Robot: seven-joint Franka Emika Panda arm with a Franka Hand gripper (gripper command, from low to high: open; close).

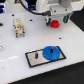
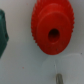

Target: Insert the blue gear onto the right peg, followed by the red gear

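Hovering gripper (image 1: 55, 20): sitting right above the red gear (image 2: 52, 27), apparently lining up to grasp; open or closed, cannot tell.
Blue gear (image 1: 50, 52): already lying on the base plate (image 1: 35, 58).

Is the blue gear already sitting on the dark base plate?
Yes, the blue gear lies on the dark base plate, at its end toward the exterior view's right.

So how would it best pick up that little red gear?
Probably from straight above, with the fingers closing across the toothed rim. The red gear lies flat on the white table with its hub hole facing up, so its sides look free, and the gripper hangs over it.
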